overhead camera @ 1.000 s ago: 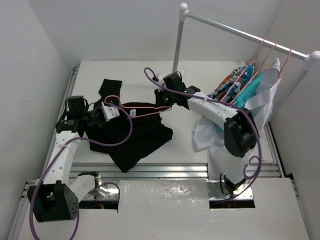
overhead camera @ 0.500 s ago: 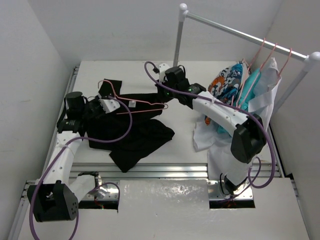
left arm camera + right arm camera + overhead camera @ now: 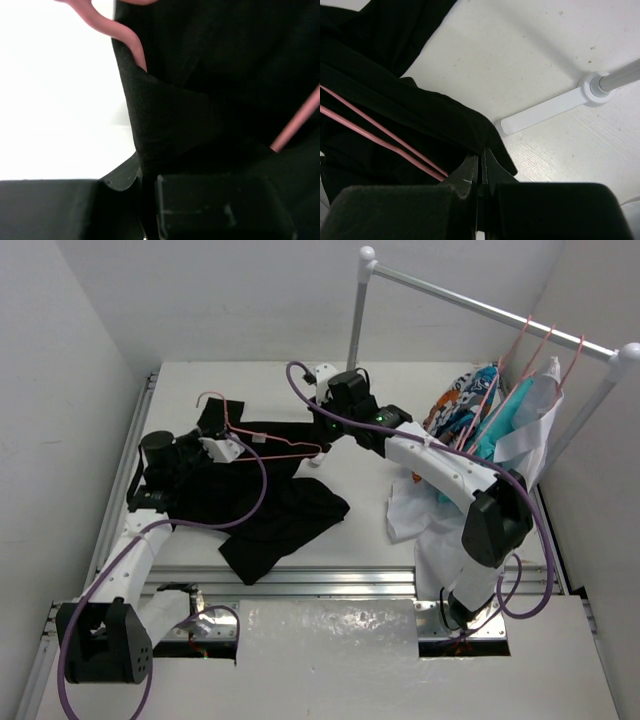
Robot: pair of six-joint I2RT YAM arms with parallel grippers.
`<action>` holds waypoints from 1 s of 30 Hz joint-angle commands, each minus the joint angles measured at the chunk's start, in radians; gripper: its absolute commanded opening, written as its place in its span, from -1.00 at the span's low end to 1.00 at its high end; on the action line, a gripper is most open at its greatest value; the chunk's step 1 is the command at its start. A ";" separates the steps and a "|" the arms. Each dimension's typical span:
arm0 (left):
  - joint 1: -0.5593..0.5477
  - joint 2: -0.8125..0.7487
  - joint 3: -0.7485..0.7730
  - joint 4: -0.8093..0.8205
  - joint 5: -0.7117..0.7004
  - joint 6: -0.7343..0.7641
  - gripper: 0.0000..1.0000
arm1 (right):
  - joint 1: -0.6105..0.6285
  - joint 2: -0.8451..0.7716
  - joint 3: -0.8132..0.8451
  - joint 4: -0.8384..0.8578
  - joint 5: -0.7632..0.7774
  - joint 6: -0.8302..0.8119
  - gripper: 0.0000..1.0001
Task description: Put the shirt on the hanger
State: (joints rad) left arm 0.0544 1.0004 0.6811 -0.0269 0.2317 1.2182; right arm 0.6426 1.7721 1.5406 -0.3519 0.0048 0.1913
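Note:
The black shirt [image 3: 270, 510] lies on the left half of the white table, its upper edge held stretched between my two grippers. The pink hanger [image 3: 270, 445] lies across that upper edge, its hook at the far left. My left gripper [image 3: 222, 447] is shut on a fold of the shirt [image 3: 225, 75] beside the hanger's hook [image 3: 120, 30]. My right gripper [image 3: 322, 437] is shut on the shirt's right edge [image 3: 380, 65]; the hanger's pink bars [image 3: 375, 131] run under the cloth just left of the jaws [image 3: 482, 156].
A white clothes rack stands at the back right; its post [image 3: 355, 330] and foot [image 3: 545, 112] are close to my right gripper. Patterned, teal and white garments [image 3: 480, 420] hang there on pink hangers. A white garment [image 3: 415, 505] hangs behind the right arm. A wall runs along the left.
Both grippers have moved toward the back of the table, pulling the shirt's top edge taut. The hanger moved with them, its hook swinging left and back.

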 commanded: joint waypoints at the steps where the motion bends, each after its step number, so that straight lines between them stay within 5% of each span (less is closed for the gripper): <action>1: 0.024 -0.037 -0.003 0.273 -0.270 -0.013 -1.00 | -0.041 -0.028 0.026 -0.078 0.204 -0.050 -1.00; 6: 0.001 -0.023 -0.038 0.401 -0.354 0.063 -1.00 | -0.035 -0.034 0.016 -0.075 0.182 -0.047 -1.00; 15: 0.004 -0.005 0.055 0.334 -0.298 0.069 -1.00 | -0.086 -0.023 0.007 -0.096 0.107 -0.050 -1.00; 17: 0.004 -0.012 0.058 0.264 -0.252 0.054 -1.00 | -0.086 -0.042 -0.048 -0.046 0.078 -0.068 -1.00; 19: 0.004 -0.025 0.106 0.056 -0.102 -0.012 -1.00 | -0.084 -0.092 -0.147 0.063 -0.111 -0.102 -1.00; 21: 0.005 -0.028 0.136 -0.083 0.016 -0.042 -1.00 | -0.075 -0.150 -0.218 0.141 -0.289 -0.122 -0.76; 22: 0.005 -0.029 0.141 -0.173 0.112 -0.054 -1.00 | -0.069 -0.172 -0.281 0.209 -0.313 -0.147 -0.25; 25: 0.004 -0.029 0.149 -0.277 0.207 -0.042 -1.00 | -0.064 -0.258 -0.380 0.316 -0.329 -0.164 0.25; 30: 0.004 -0.025 0.130 -0.301 0.190 0.029 -1.00 | -0.064 -0.338 -0.402 0.347 -0.229 -0.200 0.28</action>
State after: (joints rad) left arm 0.0475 0.9928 0.7879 -0.2905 0.3706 1.2148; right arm 0.5762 1.4986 1.1198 -0.1307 -0.2516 0.0406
